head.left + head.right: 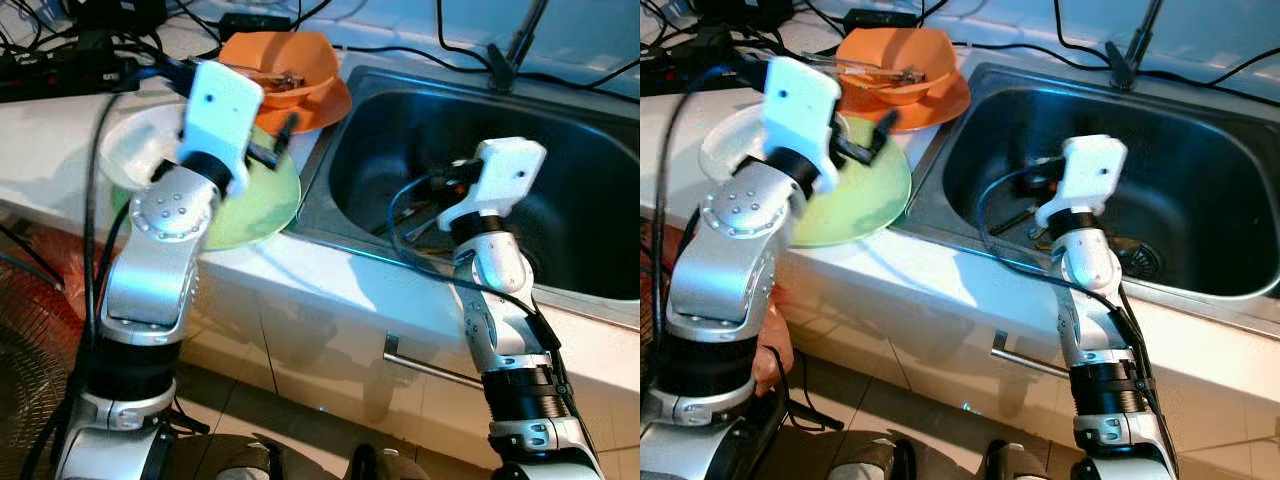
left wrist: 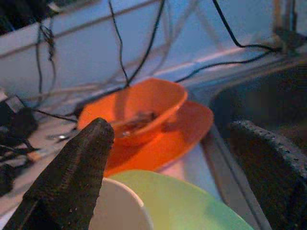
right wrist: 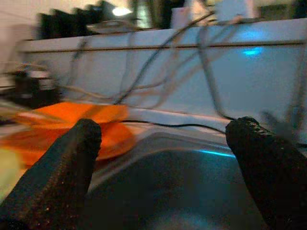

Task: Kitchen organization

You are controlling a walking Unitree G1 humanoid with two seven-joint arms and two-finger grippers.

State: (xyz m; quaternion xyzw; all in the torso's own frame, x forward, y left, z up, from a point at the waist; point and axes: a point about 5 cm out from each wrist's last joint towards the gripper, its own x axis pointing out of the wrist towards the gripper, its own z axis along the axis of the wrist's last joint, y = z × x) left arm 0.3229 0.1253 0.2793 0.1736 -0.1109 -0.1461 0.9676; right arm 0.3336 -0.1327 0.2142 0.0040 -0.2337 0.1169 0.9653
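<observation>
Left gripper [image 2: 182, 167] raised over green plate [image 1: 262, 205], fingers spread; right gripper [image 3: 168, 163] spread above sink [image 1: 1200, 170].

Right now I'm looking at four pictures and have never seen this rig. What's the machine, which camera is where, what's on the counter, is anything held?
It is a walking humanoid robot with two silver arms, each ending in two long black fingers. The two wide pictures come from the two eyes of a camera on its head, looking down at a kitchen counter and a steel sink. The other two come from cameras on its wrists, looking along the fingers.

On the counter lie a green plate with a white bowl resting on it, and behind them an orange bowl on an orange plate. Black cables run along the back.

The left gripper is open above the green plate and white bowl. The right gripper is open over the sink. Neither holds anything.
</observation>
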